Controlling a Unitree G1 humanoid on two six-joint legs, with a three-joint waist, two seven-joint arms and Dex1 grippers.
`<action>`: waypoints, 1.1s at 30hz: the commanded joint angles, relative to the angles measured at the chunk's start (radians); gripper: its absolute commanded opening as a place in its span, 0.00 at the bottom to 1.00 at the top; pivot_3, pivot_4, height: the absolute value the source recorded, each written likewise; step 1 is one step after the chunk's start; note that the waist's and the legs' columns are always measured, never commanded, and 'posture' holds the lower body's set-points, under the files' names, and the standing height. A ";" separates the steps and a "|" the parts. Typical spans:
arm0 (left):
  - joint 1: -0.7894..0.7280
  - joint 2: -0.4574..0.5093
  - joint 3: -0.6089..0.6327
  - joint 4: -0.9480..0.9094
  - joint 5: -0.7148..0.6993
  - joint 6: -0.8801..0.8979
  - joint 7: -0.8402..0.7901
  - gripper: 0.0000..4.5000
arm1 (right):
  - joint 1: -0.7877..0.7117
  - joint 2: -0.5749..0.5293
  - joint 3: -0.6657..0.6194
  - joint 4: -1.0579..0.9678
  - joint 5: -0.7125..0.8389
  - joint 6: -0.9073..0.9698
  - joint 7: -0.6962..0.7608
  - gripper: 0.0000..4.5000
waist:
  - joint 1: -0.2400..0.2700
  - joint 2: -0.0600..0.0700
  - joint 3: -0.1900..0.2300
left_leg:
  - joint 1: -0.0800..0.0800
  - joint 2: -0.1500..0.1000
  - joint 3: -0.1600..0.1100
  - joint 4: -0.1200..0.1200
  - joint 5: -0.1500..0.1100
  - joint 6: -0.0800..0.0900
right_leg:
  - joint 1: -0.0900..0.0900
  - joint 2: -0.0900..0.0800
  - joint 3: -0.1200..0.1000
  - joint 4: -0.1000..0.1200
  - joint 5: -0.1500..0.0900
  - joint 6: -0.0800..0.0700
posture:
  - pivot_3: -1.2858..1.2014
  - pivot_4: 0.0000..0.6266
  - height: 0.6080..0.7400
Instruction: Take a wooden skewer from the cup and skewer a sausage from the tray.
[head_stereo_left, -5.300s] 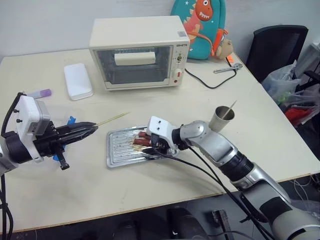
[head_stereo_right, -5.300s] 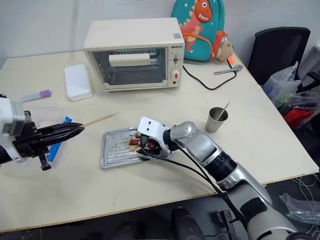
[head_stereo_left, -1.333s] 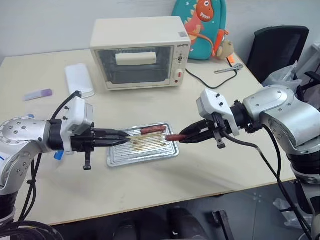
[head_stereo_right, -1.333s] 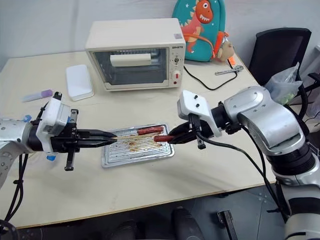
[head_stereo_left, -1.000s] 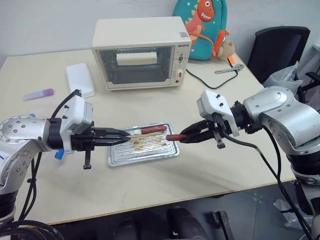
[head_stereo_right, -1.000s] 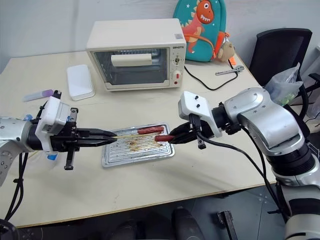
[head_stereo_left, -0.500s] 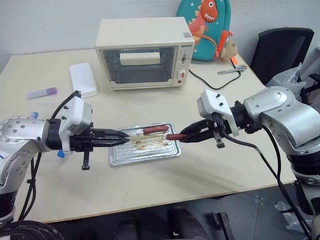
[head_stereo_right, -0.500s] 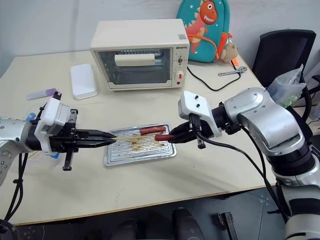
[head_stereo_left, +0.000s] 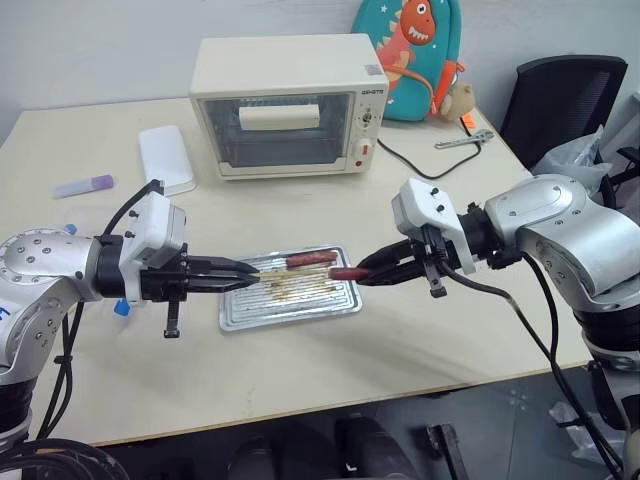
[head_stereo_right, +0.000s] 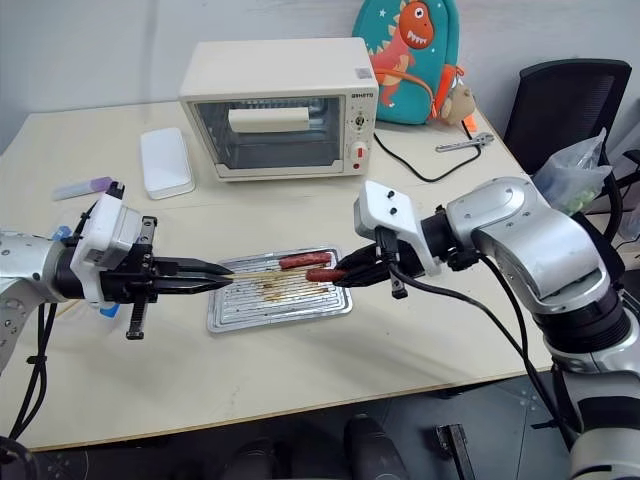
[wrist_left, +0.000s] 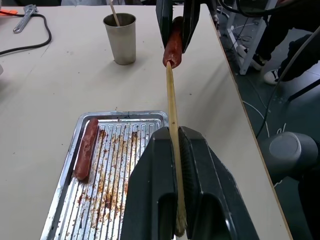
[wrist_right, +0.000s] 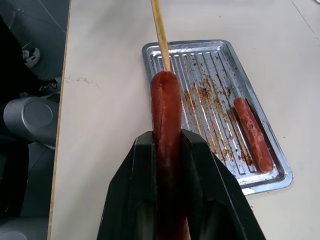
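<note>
My left gripper (head_stereo_left: 250, 271) is shut on the wooden skewer (wrist_left: 171, 110), which points level toward my right gripper (head_stereo_left: 365, 272). That gripper is shut on a reddish-brown sausage (head_stereo_left: 345, 272), held lengthwise above the right end of the tray (head_stereo_left: 290, 302). The skewer's tip meets the near end of the held sausage (wrist_left: 172, 42); how deep it goes in I cannot tell. A second sausage (head_stereo_left: 310, 258) lies along the tray's far edge. The cup (wrist_left: 120, 37) stands on the table beyond the tray with another stick in it.
A cream toaster oven (head_stereo_left: 285, 105) stands at the back of the table, with a white box (head_stereo_left: 165, 158) and a purple-capped tube (head_stereo_left: 80, 186) to its left. A dinosaur backpack (head_stereo_left: 410, 55), wrench (head_stereo_left: 460, 138) and black chair (head_stereo_left: 565, 95) are at the back right.
Several seconds ago the right gripper was down in the tray; now it holds a sausage up, facing the skewer. Over the last second the view shifted slightly and both arms stayed put.
</note>
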 joint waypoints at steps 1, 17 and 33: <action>-0.021 0.003 0.004 -0.001 0.000 -0.012 -0.003 0.00 | -0.026 -0.003 -0.047 -0.037 0.032 0.007 -0.006 0.15 | 0.000 0.000 0.000 | 0.000 0.000 0.000 0.000 0.000 0.000 | 0.000 0.000 0.000 0.000 0.000 0.000 | 0.52 0.24 1.00; -0.084 -0.033 -0.070 -0.004 -0.010 -0.007 -0.011 0.00 | -0.039 0.014 -0.044 -0.047 0.062 0.011 -0.022 0.15 | 0.001 0.000 0.000 | 0.000 0.000 0.000 0.000 0.000 0.000 | 0.000 0.000 0.000 0.000 0.000 0.000 | 0.52 0.24 1.00; -0.157 -0.097 -0.144 0.038 0.040 -0.025 -0.027 0.00 | -0.054 0.051 -0.036 -0.071 0.085 -0.006 -0.006 0.15 | 0.001 0.000 0.000 | 0.000 0.000 0.000 0.001 0.000 0.000 | 0.000 0.000 0.000 0.000 0.000 0.000 | 0.52 0.24 1.00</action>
